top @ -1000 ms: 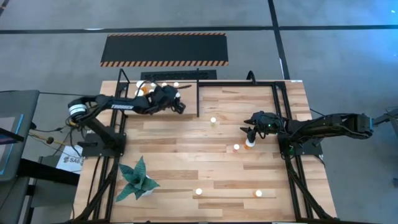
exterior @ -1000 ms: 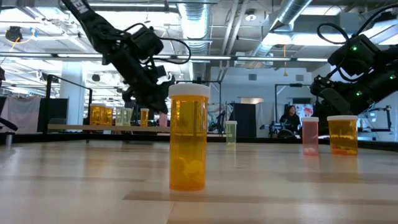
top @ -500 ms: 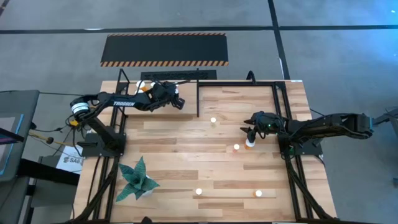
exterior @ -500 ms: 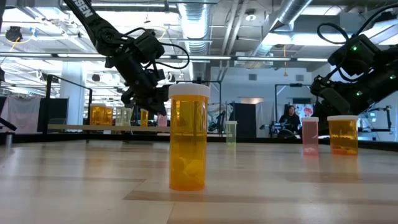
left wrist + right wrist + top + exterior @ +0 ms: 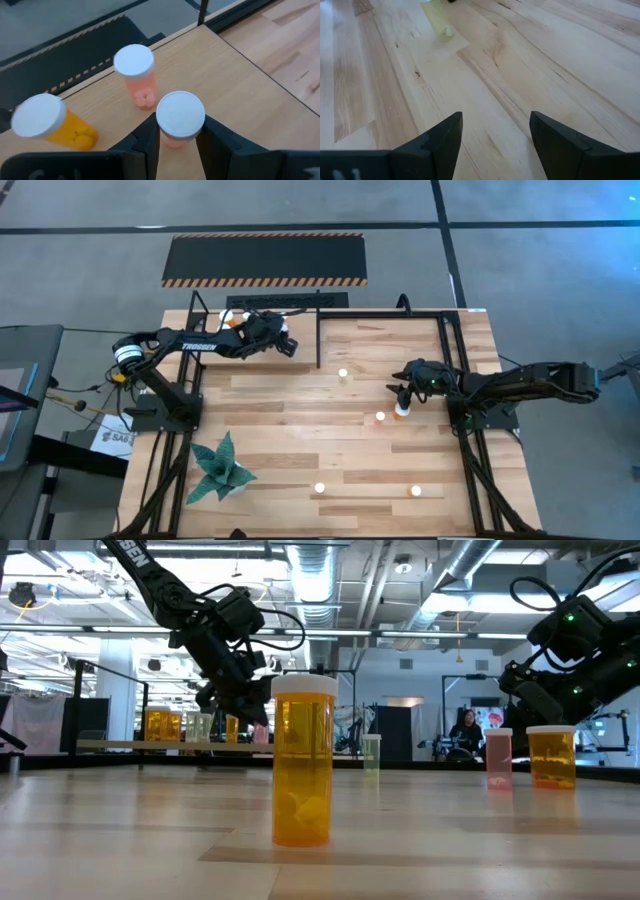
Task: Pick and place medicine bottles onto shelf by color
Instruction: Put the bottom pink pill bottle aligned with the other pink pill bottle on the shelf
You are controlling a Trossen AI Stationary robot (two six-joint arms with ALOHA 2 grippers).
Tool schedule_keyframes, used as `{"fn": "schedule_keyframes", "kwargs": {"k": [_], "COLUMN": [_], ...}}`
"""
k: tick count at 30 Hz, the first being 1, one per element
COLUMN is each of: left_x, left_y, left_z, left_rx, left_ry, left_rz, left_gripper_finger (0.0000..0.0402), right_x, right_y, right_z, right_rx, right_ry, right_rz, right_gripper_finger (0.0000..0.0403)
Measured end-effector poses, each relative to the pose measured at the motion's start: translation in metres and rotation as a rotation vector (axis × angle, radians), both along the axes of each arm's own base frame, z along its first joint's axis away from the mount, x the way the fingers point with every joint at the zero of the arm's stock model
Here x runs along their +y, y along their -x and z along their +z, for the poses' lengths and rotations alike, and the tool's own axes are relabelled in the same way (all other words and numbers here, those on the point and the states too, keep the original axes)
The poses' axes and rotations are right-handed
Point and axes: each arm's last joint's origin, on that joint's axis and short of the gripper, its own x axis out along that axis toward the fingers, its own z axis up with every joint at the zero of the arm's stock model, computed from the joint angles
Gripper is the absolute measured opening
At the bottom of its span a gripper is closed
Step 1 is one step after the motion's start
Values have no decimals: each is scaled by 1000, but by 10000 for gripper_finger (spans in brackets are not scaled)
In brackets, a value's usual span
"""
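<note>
Start with the worktop (image 5: 330, 450), the pale wooden surface both arms reach over. The shelf (image 5: 255, 315) sits at its far left corner, a light board inside black rails, and your left gripper (image 5: 178, 142) hovers over it. Its jaws are clamped on a pinkish-red bottle (image 5: 180, 120), gripping the body just under the white cap. Just beside it on the shelf board stand another pinkish-red bottle (image 5: 136, 75) and, a little further off, an orange bottle (image 5: 50, 122); neither touches the held one.

Your right gripper (image 5: 495, 132) waits over the right half of the worktop, jaws standing apart with only bare wood between them. In the high view an orange-bodied bottle (image 5: 401, 411) sits just beside it, with a white-capped one (image 5: 380, 417) close by. Other loose bottles are scattered well apart: one near the middle (image 5: 343, 374), two toward the near edge (image 5: 320, 489) (image 5: 416, 491). In the low view a tall amber bottle (image 5: 302, 760) stands nearest the camera.

These bottles will likely handle as light, stiff plastic with a smooth, somewhat slippery wall, and they look easy to tip when nudged. You are best taking each by the body below the cap, across its width, held upright. For the one in hand, judge the landing spot beside its pinkish neighbour and lower it straight, so you do not knock the ones already standing.
</note>
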Motion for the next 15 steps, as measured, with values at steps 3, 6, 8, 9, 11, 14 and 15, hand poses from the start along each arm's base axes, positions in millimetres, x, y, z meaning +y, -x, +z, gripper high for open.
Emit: {"fn": "schedule_keyframes", "kwargs": {"k": [3, 6, 8, 9, 11, 14, 15], "left_x": [0, 0, 0, 0, -1, -1, -1], "left_y": [-1, -1, -1, -1, -1, 0, 0], "left_z": [0, 0, 0, 0, 0, 0, 0], "left_rx": [-8, -8, -8, -8, -8, -6, -6], "left_ry": [8, 10, 11, 11, 11, 12, 12], "left_rz": [-14, -16, -17, -17, -17, -17, -17], "left_gripper_finger": [96, 96, 96, 96, 96, 96, 96], "right_x": [0, 0, 0, 0, 0, 0, 0], "right_y": [0, 0, 0, 0, 0, 0, 0], "right_z": [0, 0, 0, 0, 0, 0, 0], "right_rx": [0, 0, 0, 0, 0, 0, 0], "right_ry": [0, 0, 0, 0, 0, 0, 0], "right_rz": [0, 0, 0, 0, 0, 0, 0], "right_gripper_finger": [256, 256, 256, 256, 256, 256, 256]}}
